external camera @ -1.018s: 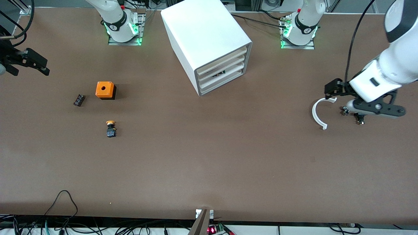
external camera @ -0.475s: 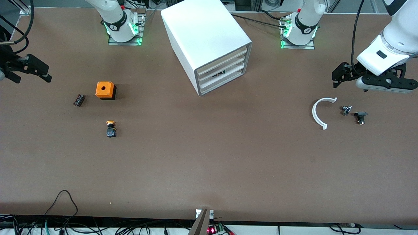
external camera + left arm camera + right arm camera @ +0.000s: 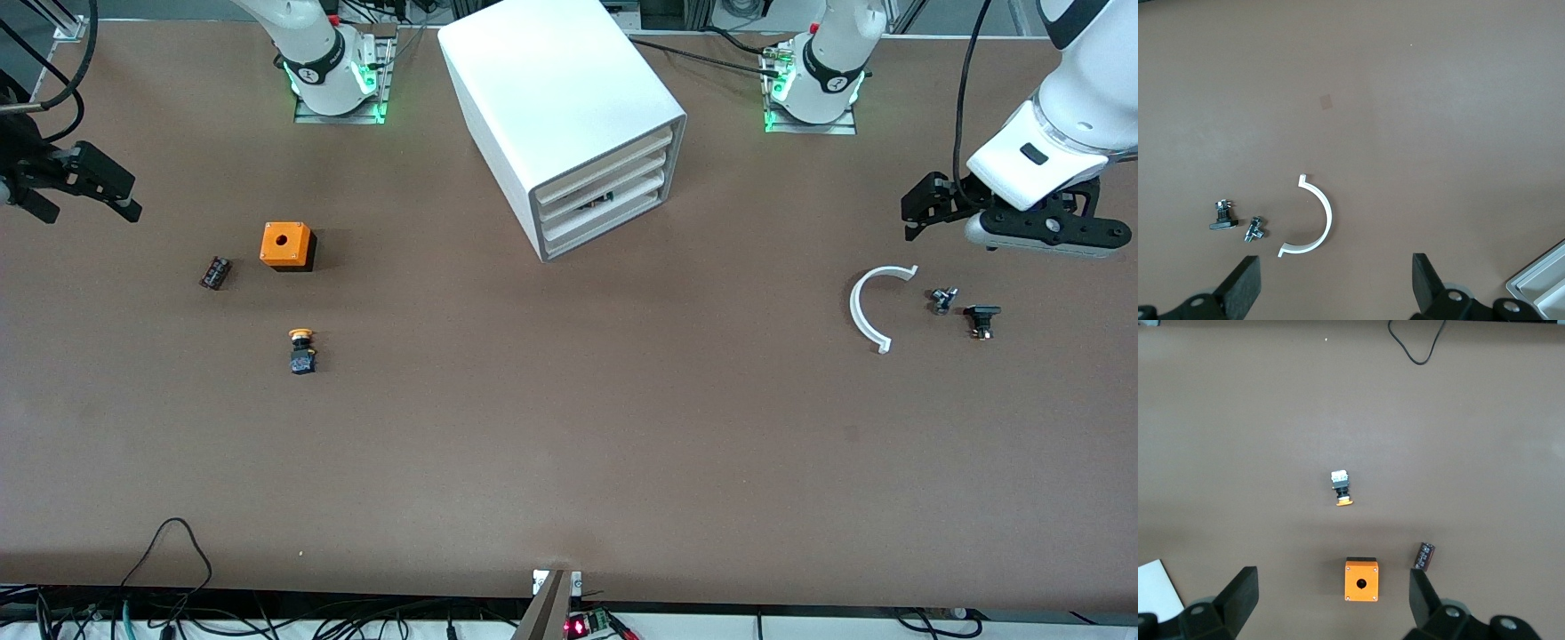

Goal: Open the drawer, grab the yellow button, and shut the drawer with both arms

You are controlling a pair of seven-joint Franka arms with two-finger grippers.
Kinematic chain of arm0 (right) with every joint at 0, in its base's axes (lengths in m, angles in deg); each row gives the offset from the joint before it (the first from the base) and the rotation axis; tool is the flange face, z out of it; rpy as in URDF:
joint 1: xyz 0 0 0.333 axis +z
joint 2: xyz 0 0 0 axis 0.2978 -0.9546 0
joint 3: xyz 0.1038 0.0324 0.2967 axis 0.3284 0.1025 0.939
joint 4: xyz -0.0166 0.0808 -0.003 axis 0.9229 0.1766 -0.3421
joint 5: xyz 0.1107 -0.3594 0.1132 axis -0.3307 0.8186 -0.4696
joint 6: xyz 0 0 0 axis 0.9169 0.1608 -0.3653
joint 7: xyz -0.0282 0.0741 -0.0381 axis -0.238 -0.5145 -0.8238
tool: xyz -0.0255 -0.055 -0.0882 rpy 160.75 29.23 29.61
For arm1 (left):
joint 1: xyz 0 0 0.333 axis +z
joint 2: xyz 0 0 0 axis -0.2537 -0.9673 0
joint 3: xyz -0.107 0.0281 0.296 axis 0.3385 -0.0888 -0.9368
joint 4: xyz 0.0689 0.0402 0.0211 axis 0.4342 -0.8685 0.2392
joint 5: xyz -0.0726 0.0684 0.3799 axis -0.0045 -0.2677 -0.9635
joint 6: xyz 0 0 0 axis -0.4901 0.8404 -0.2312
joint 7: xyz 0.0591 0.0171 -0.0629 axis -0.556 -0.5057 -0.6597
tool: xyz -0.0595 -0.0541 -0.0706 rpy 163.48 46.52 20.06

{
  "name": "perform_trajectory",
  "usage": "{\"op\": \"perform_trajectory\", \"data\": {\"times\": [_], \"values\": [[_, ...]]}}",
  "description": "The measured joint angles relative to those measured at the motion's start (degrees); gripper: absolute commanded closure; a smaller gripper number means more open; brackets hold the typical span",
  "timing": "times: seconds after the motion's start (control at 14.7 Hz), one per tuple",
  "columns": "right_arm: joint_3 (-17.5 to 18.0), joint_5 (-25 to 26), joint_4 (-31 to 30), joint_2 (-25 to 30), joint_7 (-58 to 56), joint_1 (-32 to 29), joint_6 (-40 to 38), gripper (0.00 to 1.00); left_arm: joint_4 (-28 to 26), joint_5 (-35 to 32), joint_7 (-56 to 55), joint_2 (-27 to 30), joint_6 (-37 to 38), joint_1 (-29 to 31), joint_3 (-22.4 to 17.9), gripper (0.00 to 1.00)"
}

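The white drawer cabinet [image 3: 569, 116] stands between the two arm bases, and its four stacked drawers [image 3: 613, 191] sit pushed in. The button [image 3: 301, 349], orange-yellow cap on a black body, lies on the bare table toward the right arm's end, and it also shows in the right wrist view [image 3: 1342, 488]. My right gripper [image 3: 107, 191] hangs open and empty over that end of the table; in its wrist view [image 3: 1331, 597] the orange box lies between its fingers, far below. My left gripper [image 3: 920, 209] hovers open and empty over the left arm's end [image 3: 1335, 283], above the small parts.
An orange box [image 3: 287, 245] with a round hole and a small dark ribbed block [image 3: 214, 272] lie beside the button. A white curved piece [image 3: 867, 307] and two small metal parts [image 3: 942, 300] [image 3: 981, 320] lie under the left gripper. A black cable [image 3: 178, 533] loops over the table's front edge.
The left arm has drawn back toward its base, uncovering the small metal parts. The right gripper has shifted only slightly. Nothing on the table has moved.
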Motion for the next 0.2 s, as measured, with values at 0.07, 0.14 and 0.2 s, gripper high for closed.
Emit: {"op": "perform_trajectory", "data": {"times": [0.07,0.14,0.2], "values": [[0.01,0.00,0.00,0.00,0.19,0.00,0.00,0.00,0.00,0.00,0.00,0.00,0.00,-0.01,0.00,0.00],[0.03,0.00,0.00,0.00,0.22,0.01,0.00,0.00,0.00,0.00,0.00,0.00,0.00,-0.03,0.00,0.00],[0.05,-0.02,0.00,0.00,0.36,0.02,0.00,0.00,0.00,0.00,0.01,0.00,0.00,-0.05,0.00,0.00]]}}
